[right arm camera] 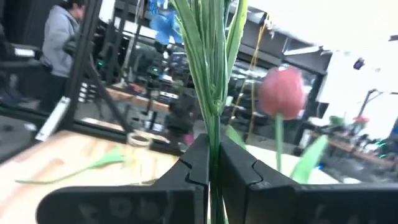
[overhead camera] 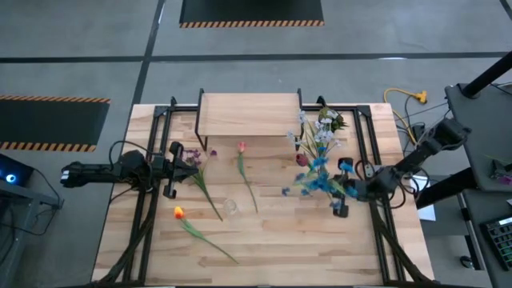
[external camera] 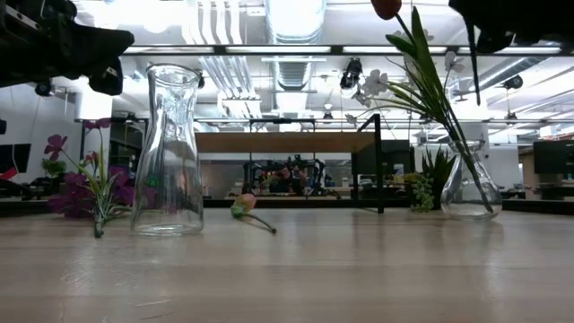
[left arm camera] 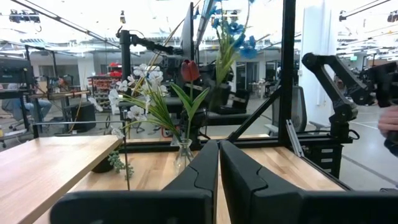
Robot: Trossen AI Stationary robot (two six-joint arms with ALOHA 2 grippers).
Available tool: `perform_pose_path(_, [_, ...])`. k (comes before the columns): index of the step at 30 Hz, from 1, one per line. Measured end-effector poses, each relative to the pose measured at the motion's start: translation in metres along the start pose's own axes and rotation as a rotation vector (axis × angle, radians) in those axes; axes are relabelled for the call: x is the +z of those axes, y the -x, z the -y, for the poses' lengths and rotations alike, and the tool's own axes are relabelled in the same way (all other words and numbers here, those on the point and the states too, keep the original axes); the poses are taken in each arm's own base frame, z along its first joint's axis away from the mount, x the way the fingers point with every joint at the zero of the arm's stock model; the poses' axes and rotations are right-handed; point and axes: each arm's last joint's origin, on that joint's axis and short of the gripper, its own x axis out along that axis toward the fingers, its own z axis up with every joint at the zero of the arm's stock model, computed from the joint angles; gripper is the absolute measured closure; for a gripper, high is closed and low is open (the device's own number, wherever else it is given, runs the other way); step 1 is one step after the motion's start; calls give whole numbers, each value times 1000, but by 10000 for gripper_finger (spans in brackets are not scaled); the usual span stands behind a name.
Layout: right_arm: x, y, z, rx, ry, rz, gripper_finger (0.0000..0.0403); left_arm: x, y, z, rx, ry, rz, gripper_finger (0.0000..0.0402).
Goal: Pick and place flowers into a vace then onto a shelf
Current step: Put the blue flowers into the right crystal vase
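A glass vase (external camera: 466, 188) with white, red and other flowers (overhead camera: 320, 132) stands right of the shelf (overhead camera: 248, 112). My right gripper (overhead camera: 338, 194) is beside it, shut on a blue flower (overhead camera: 316, 180). A second, empty glass vase (external camera: 170, 152) stands upright near the table's middle (overhead camera: 230, 206). Three loose flowers lie flat on the tabletop: a purple one (overhead camera: 196, 160), a pink one (overhead camera: 242, 149) and an orange one (overhead camera: 178, 212). My left gripper (overhead camera: 178, 164) waits shut at the table's left, above the purple flower. My right gripper pinches the blue flower's green stem (right arm camera: 213, 134) between its two fingers, among long green leaves. The fingers come roughly level from the table's right and lie across the stem. The stem rises upright above the fingers to the blue bloom (right arm camera: 163, 18); its lower end is hidden.
A black metal frame (overhead camera: 364, 144) runs along both sides of the table, and its posts stand by the shelf. A red tulip (right arm camera: 281, 93) in the filled vase stands close to my right gripper. A person (right arm camera: 59, 37) is beyond the table.
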Motion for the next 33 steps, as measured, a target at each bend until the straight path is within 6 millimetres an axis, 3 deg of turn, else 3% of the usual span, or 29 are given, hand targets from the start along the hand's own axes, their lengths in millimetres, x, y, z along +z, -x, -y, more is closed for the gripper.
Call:
perform_pose_path(15, [-23,2,24,-159,11,-76,390,0,0,0,0,0,0,402])
perform_pose_path(33, [-43,-2,20,-199,-10,-211,390,0,0,0,0,0,0,402])
